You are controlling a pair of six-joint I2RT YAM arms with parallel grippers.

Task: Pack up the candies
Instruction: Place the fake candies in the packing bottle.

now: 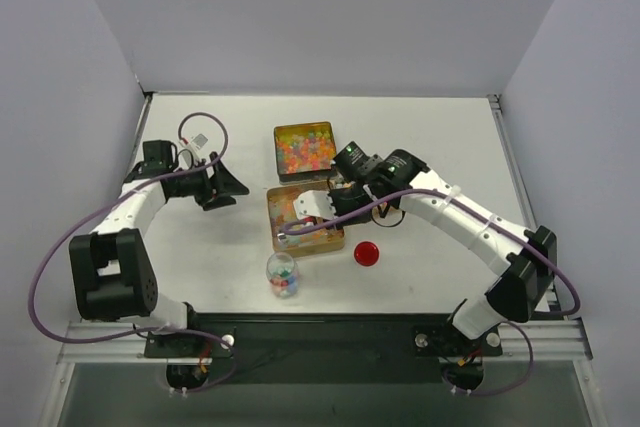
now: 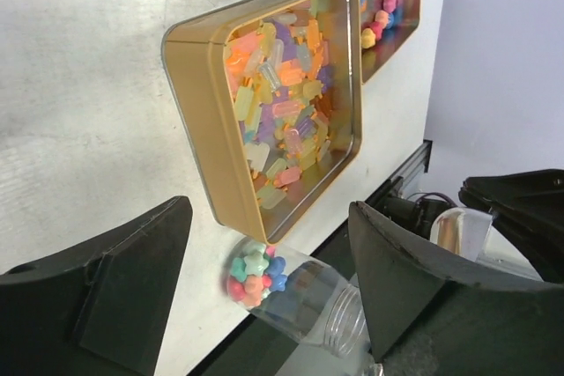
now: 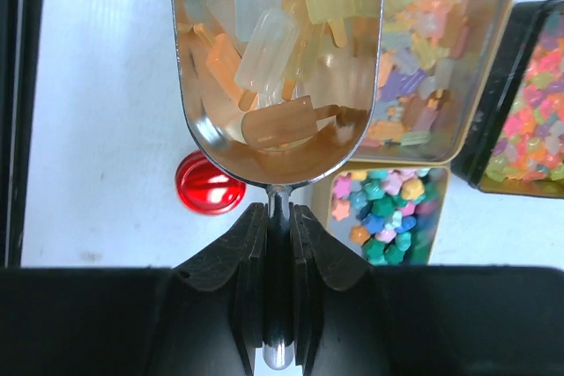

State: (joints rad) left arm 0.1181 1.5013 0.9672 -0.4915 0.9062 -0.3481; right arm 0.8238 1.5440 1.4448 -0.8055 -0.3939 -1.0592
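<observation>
Right fingers [image 3: 278,235] clamp the loaded scoop [image 3: 278,143]; left fingers [image 2: 267,217] gape empty, so the unheld jar [image 1: 283,274] beside the tin [image 2: 198,112] could spill candies [image 3: 264,41].

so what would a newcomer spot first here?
The right claw is shut on a metal scoop loaded with pale candies, held over the gold tin mid-table. On the near side of that tin a clear jar stands upright with a few bright sweets inside, and a red lid sits to its right. The left claw hangs open and empty, left of the tin.
</observation>
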